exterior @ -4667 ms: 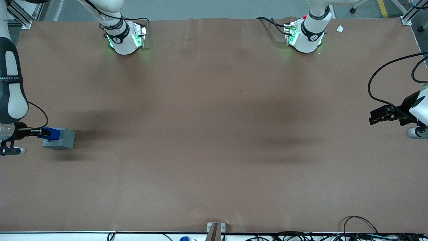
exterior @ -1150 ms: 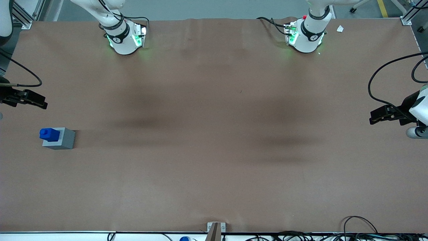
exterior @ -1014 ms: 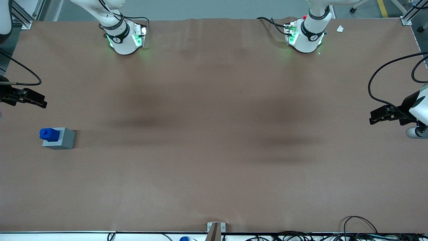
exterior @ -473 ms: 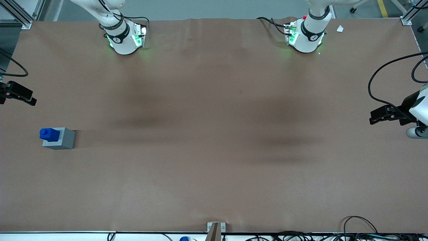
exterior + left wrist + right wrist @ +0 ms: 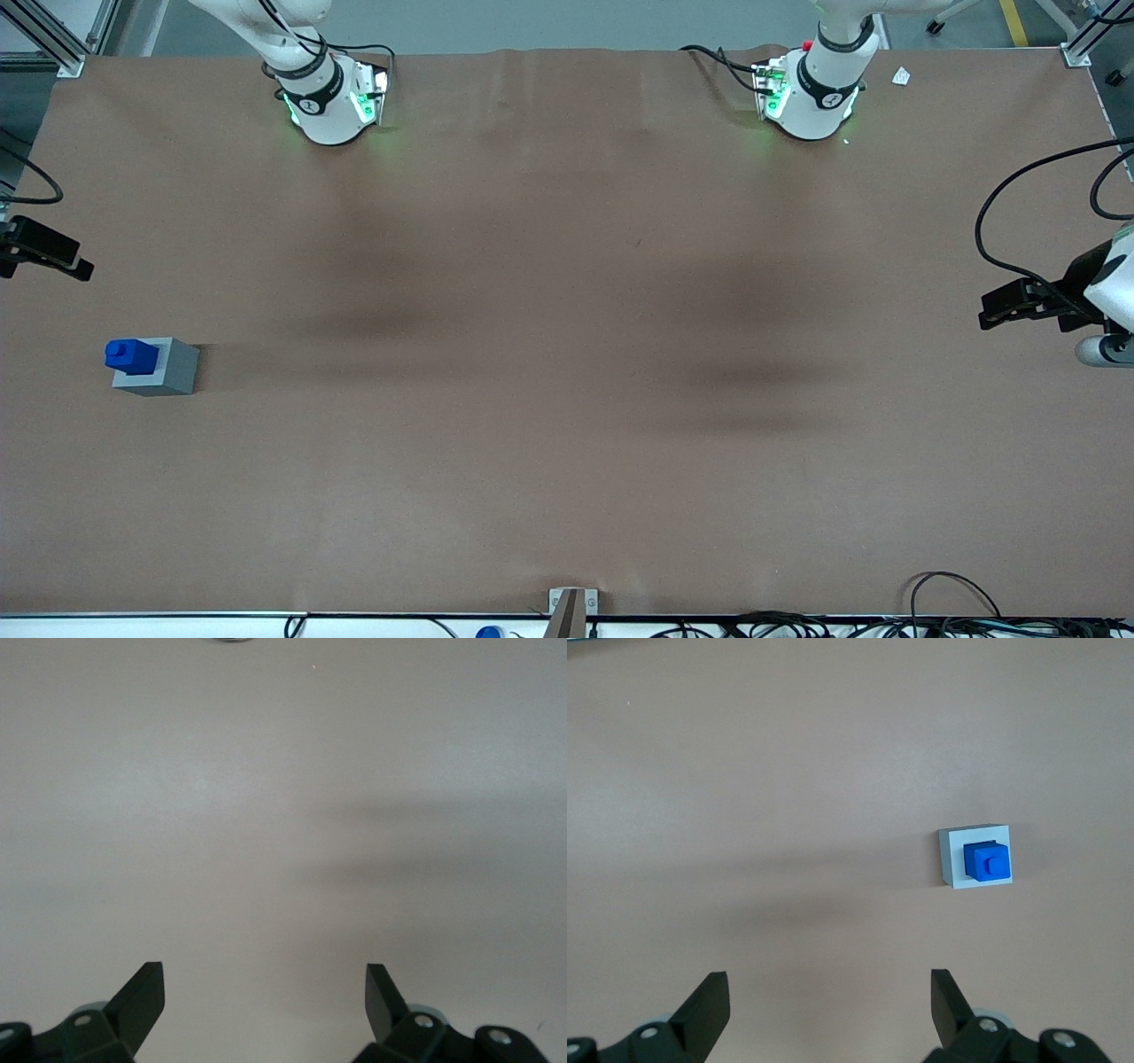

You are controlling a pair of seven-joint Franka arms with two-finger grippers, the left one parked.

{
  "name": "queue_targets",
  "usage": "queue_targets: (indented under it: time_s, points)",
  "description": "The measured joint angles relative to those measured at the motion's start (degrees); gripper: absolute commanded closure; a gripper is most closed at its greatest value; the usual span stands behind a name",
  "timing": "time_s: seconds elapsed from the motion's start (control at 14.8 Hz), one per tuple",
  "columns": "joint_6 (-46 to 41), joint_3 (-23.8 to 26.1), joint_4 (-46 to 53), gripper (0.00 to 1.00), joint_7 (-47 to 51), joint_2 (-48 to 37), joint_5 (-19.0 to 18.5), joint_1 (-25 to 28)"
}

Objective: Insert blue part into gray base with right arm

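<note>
The blue part (image 5: 131, 355) stands upright in the recess of the gray base (image 5: 166, 370), knob end up, near the working arm's end of the table. Both also show in the right wrist view, the blue part (image 5: 986, 860) seated in the gray base (image 5: 952, 860). My right gripper (image 5: 53, 257) is open and empty, raised well above the table at the working arm's end, farther from the front camera than the base and apart from it. In the right wrist view its gripper (image 5: 830, 985) spans only bare table.
The brown table cover (image 5: 567, 354) runs wide and flat. Both arm bases (image 5: 332, 97) stand at the table edge farthest from the front camera. Cables (image 5: 957, 611) lie along the near edge toward the parked arm's end.
My gripper let go of the blue part, which stays in the gray base, then rose and drew away toward the working arm's table edge. Over the last half second it barely moved.
</note>
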Motion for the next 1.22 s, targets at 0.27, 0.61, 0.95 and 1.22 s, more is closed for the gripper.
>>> queue_targets:
  time_s: [0.27, 0.61, 0.95, 1.22]
  points:
    - [0.0, 0.0, 0.0, 0.00, 0.0, 0.0, -0.3, 0.0]
    - [0.0, 0.1, 0.0, 0.00, 0.0, 0.0, -3.1, 0.0]
    - [0.0, 0.3, 0.0, 0.00, 1.8, 0.0, -3.1, 1.8]
    - [-0.1, 0.3, 0.0, 0.00, 2.5, 0.0, -3.3, 2.9]
